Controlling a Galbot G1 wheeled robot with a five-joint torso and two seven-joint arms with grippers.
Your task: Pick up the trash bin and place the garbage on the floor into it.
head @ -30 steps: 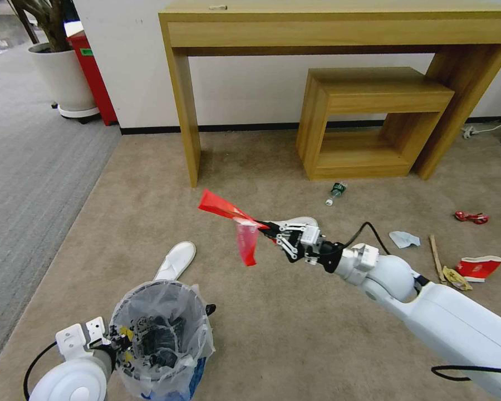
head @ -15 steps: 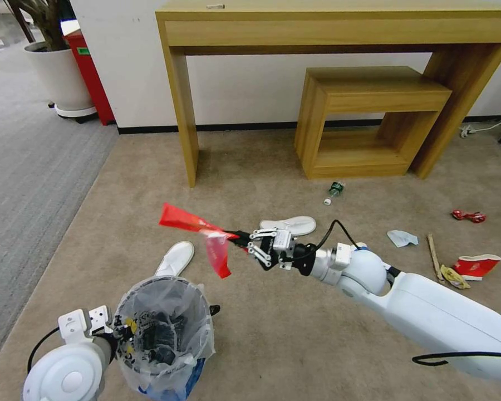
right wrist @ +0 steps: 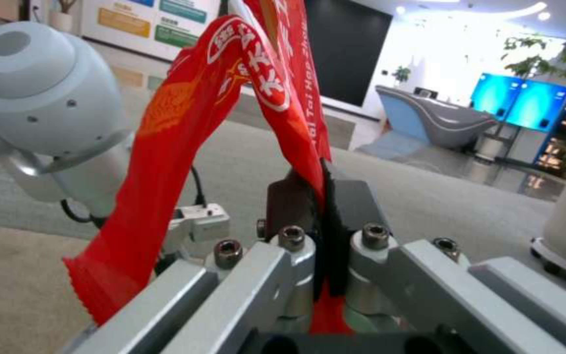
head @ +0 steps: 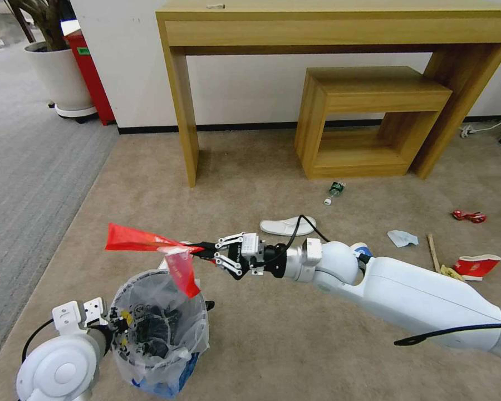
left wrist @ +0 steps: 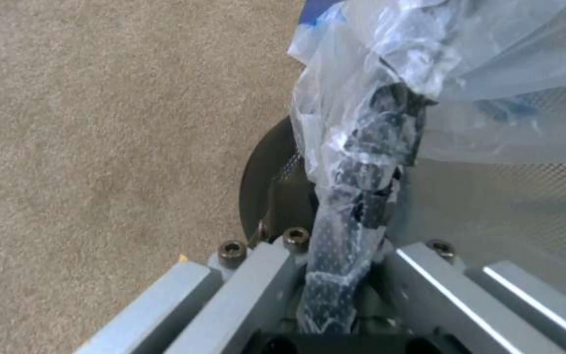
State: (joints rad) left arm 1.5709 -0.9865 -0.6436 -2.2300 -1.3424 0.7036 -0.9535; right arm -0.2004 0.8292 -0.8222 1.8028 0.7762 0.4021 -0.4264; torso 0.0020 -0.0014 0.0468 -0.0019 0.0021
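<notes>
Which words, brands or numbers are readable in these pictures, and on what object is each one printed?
"Tai Hae Shou": partly legible white letters on the red wrapper that the right gripper holds.
White characters in an oval on the same wrapper: unreadable.
Posters on the far wall: too blurred.

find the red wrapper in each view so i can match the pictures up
Head view: the red wrapper hangs from the right gripper, its tail over the trash bin.
Left wrist view: not in it.
Right wrist view: the wrapper is pinched between the shut jaws and droops.
Shared landmark: the left arm's white wrist joint.
</notes>
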